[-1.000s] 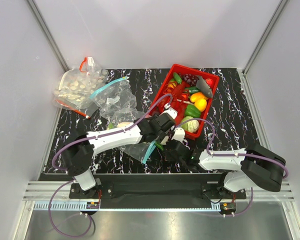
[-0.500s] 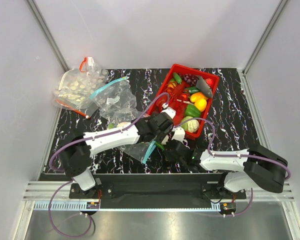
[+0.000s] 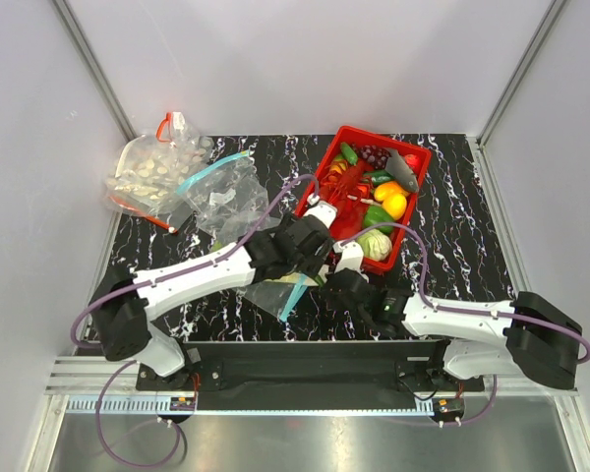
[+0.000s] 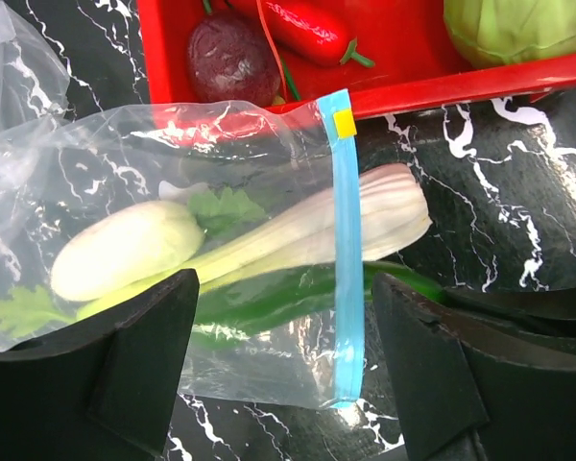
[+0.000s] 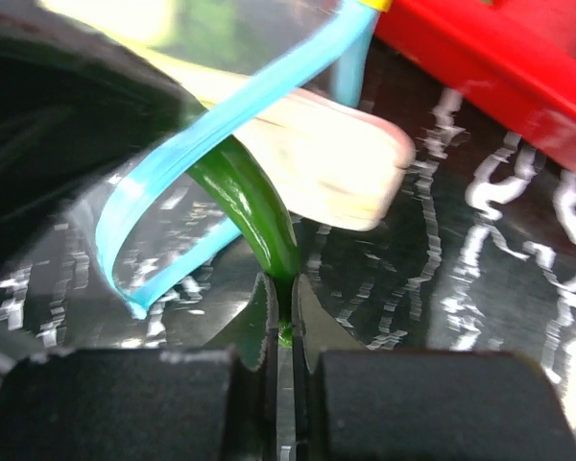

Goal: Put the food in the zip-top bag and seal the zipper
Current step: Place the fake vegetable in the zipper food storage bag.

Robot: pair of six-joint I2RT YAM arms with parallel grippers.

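Since the task covers both loading and sealing, progress is judged from the contents and the mouth of the bag. The surface (image 3: 462,258) carries a red basket (image 4: 518,79) of other toy produce toward its far right corner. The zip-top bag (image 4: 240,154) lies flat by the middle of the near edge, its mouth facing the right edge and just beside the near wall of the basket.

Inside the bag:
- The leek (image 4: 365,216) lies lengthwise. Its white stalk end projects past the mouth.
- One white oval piece (image 4: 125,250) lies fully inside, next to the leek leaves. A second such piece cannot be made out.
- The green vegetable (image 5: 245,206) lies under the leek. Its tip also projects past the mouth.

The zipper (image 4: 344,240) is unsealed. In the right wrist view its two strips stand apart in a loop around the protruding food.

The left claw (image 4: 283,327) is spread wide above the bag, one finger on each side of the mouth, gripping nothing. The right claw (image 5: 282,298) is pressed together on the tip of the green vegetable, low over the surface.

Assessment: loading is mostly done. The leek end and the green vegetable must be pushed clear of the zipper line. Sealing has not begun.
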